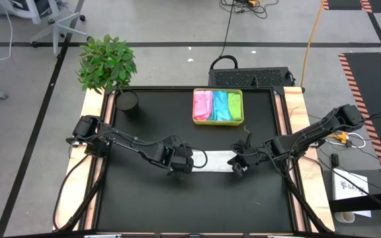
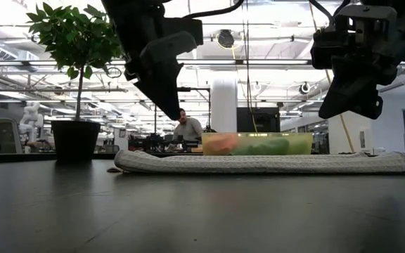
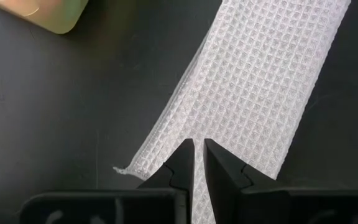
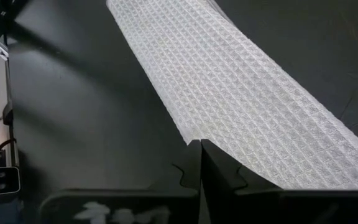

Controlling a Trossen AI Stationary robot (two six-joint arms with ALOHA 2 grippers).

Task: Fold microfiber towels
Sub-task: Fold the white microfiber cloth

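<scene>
A white waffle-weave towel lies flat on the black table as a long folded strip, running left to right; it also shows in the low view. My left gripper hovers shut above the strip's left end. My right gripper hovers shut above its right end. In the low view both grippers stand clear above the towel. Pink, blue and lime green towels lie folded in a yellow-green tray at the far middle.
A potted plant with a dark pot stands at the table's far left corner. The tray sits behind the towel. Bare black table lies near the front edge. A person sits in the room beyond.
</scene>
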